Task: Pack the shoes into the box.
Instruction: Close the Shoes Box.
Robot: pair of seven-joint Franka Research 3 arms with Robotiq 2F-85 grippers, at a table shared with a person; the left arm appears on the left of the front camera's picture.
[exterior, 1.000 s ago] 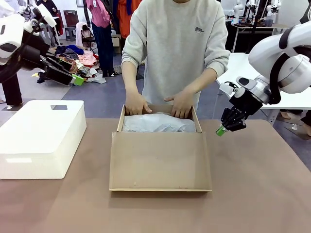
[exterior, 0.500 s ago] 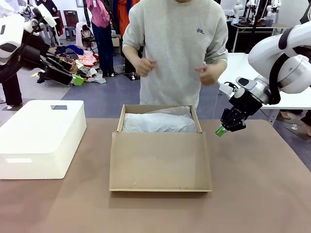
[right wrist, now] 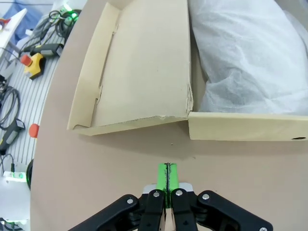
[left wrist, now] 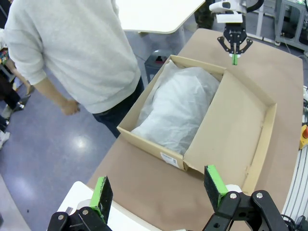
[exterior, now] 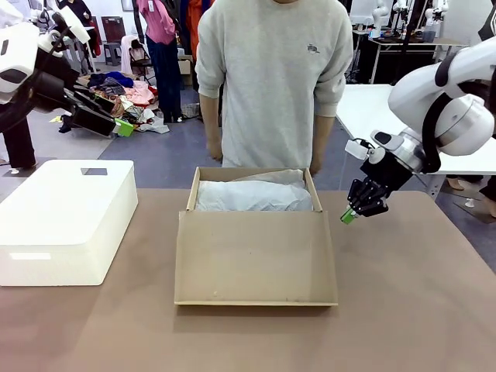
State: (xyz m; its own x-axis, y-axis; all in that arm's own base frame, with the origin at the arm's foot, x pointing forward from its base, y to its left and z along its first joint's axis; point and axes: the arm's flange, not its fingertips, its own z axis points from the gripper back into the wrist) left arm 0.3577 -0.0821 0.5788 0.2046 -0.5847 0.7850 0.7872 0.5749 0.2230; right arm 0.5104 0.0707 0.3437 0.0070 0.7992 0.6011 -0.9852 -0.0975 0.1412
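The left end effector [left wrist: 156, 180] is released, the right end effector [exterior: 346, 217] clenched empty; the light, bendy lid [exterior: 256, 260] of the box [exterior: 191, 190] suits a front-edge grip.

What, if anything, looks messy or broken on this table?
Nothing is spilled or broken. The white tissue paper is bunched up and lies inside the open box, and the lid has a slightly ragged edge near its fold, seen from the right wrist.
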